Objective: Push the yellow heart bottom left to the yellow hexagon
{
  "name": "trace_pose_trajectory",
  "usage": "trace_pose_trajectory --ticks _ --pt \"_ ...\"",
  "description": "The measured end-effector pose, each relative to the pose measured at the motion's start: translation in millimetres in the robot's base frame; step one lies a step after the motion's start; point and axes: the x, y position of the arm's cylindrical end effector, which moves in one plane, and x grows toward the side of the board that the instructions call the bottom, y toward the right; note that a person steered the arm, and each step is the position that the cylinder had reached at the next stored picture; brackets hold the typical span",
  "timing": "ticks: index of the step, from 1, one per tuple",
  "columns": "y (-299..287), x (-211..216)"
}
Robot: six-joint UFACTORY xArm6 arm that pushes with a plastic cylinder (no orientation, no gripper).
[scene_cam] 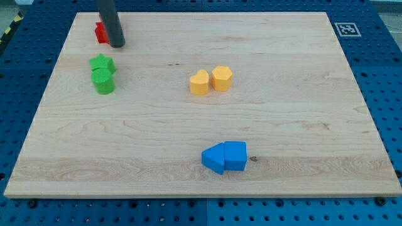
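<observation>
Progress: the yellow heart (199, 83) already sits touching the yellow hexagon (222, 78), on its left side and only slightly lower, so the push looks nearly done or needing just a small nudge downward.
Tool: a plain dark rod with nothing to open or close; its tip (117, 46) rests on the worktop (282, 113) near the view's top left corner.
Red block: partly hidden just behind the tool (100, 31); shape cannot be told.
Green pair: a green star (102, 63) and a green cylinder (103, 81), just below the tool.
Task blocks: well apart from the tool, toward the view's right and lower.
Blue pair: a blue triangle (214, 158) touching a blue block (235, 156), far from the tool, lower right.
Left to do: in all likelihood only travel to the heart and a light corrective push.
</observation>
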Motion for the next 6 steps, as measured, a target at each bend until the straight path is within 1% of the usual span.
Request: trace_pose_trajectory --ticks 1,2,3,4,6 --pt "28 11" --pt "70 27" --pt "109 51" --pt "128 85" --pt "168 107"
